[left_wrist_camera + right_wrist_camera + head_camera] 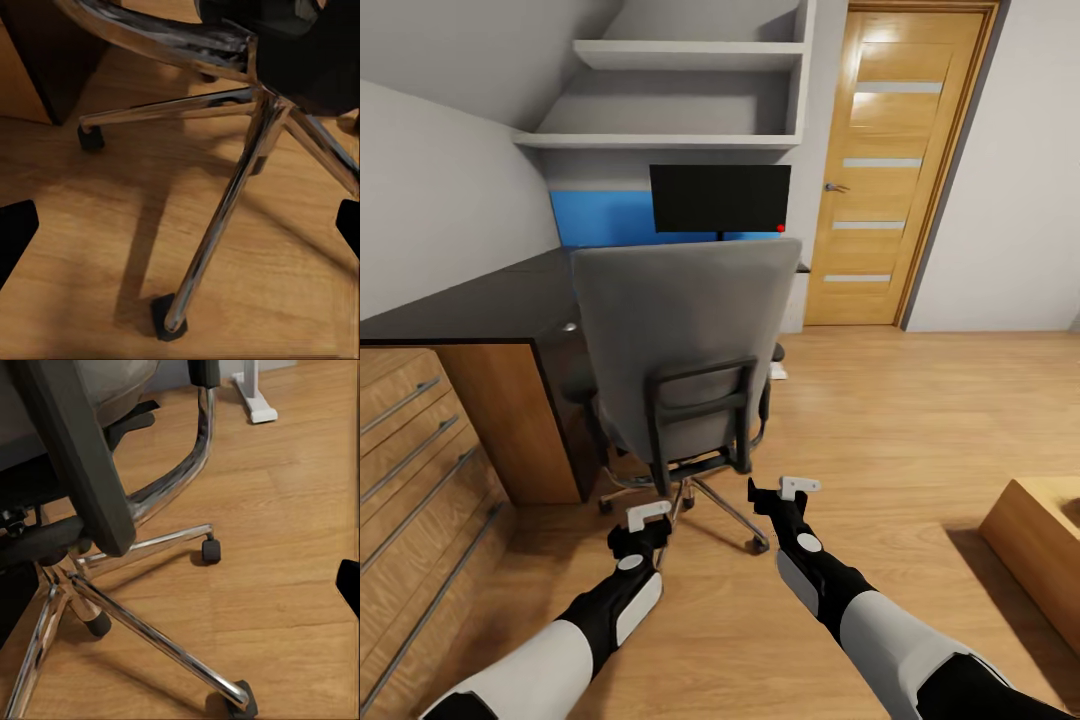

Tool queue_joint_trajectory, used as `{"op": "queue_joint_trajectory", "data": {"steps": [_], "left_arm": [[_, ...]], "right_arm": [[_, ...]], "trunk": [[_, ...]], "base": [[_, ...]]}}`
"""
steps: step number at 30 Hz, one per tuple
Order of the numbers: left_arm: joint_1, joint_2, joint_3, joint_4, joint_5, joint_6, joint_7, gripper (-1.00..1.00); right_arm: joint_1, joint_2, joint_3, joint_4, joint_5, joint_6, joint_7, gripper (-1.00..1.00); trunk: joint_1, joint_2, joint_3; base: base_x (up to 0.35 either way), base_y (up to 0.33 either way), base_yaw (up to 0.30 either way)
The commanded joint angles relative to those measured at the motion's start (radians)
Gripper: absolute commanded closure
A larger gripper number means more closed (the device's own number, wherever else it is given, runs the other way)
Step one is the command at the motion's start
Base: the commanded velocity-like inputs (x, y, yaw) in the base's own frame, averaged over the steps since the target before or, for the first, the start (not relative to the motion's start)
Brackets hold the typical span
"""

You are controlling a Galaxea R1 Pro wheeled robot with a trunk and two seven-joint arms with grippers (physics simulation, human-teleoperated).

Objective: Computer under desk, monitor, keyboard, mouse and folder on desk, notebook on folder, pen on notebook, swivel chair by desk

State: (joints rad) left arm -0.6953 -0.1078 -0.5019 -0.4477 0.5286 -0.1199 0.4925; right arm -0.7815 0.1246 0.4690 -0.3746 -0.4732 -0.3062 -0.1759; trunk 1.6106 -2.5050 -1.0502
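The grey swivel chair (680,320) stands with its tall back toward me, pushed up against the black-topped desk (480,300). The black monitor (720,198) stands on the desk behind it, a red dot at its lower corner. My left gripper (648,515) and right gripper (785,490) hover low behind the chair, both open and empty. The left wrist view looks at the chair's chrome star base (255,112) and a castor (169,319). The right wrist view looks at the chair's black back frame (82,457). The chair back hides the seat, so the folder is hidden. Keyboard, mouse, notebook, pen and computer are out of view.
A light-wood drawer cabinet (420,470) lines the left side, joined to the desk. A wooden door (900,160) stands at the back right, and a low wood cabinet (1040,550) sits at the right edge. A white desk leg (251,394) stands beyond the chair.
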Motion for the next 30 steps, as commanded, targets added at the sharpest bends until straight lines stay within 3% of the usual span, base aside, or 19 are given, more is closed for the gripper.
{"op": "queue_joint_trajectory", "data": {"steps": [1,17,30], "left_arm": [[-0.001,-0.001,-0.008,0.001,0.011,-0.006,0.006,-1.00],[-0.001,-0.013,-0.009,0.015,0.006,-0.007,0.006,-1.00],[-0.001,-0.013,-0.009,0.015,0.006,-0.007,0.007,-1.00]], "right_arm": [[-0.001,-0.001,0.008,0.000,-0.007,-0.004,-0.007,-1.00],[-0.001,0.000,0.008,0.000,-0.007,-0.004,-0.007,-1.00],[-0.001,0.000,0.009,0.000,-0.007,-0.004,-0.007,-1.00]], "trunk": [[0.000,0.000,-0.001],[0.000,0.000,-0.001],[0.000,0.000,-0.001]], "base": [[0.000,-0.276,0.000],[0.000,-0.107,0.000],[0.000,-0.022,0.000]]}}
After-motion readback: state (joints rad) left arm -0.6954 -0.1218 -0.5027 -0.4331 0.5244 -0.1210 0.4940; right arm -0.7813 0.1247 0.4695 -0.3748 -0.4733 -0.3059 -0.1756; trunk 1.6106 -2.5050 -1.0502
